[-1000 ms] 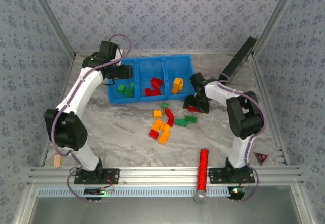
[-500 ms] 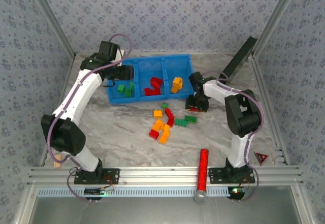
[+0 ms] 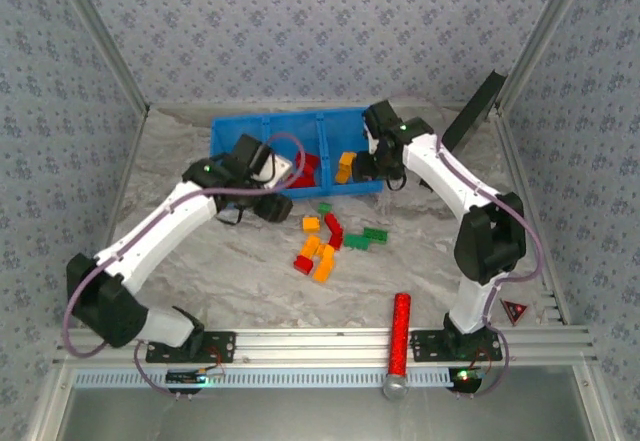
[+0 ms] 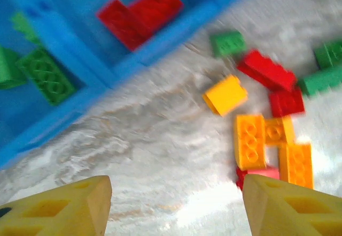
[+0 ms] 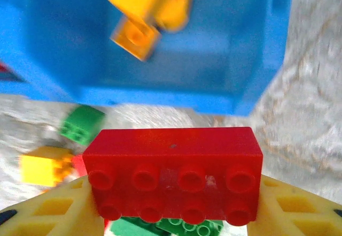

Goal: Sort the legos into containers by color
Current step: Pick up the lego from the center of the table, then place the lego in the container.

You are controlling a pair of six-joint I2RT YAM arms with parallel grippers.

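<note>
Nearest you, the red cylinder (image 3: 400,329) lies on the surface (image 3: 230,271) between the two arm bases, one end at the near rail. Your left arm (image 3: 150,236) rises from its base to a high elbow, then stretches forward and toward the middle. The left pincer (image 4: 176,188) hangs just short of the tray's near wall, fingers spread wide with nothing between them. In the left wrist view it looks down on part of the tray and the loose legos on the marble. Right of it the loose legos (image 3: 328,241) sit in a small cluster on the surface: orange, yellow, red and green mixed, several touching. Your right arm (image 3: 450,176) rises from its base to a high elbow, then reaches forward and left to the tray's near right corner. The right pincer (image 5: 175,185) pinches a red brick (image 5: 173,161) by its short ends, studs toward the wrist camera. The brick is lifted off the surface, at the near wall of the orange compartment. Farthest back is the blue tray (image 3: 300,118). Its left compartment (image 4: 32,107) holds green bricks (image 4: 45,75). The middle compartment (image 4: 80,0) holds red bricks (image 4: 144,11). The right compartment (image 5: 214,48) holds orange bricks (image 5: 147,6), blurred in the wrist view, so you can't get a count.
</note>
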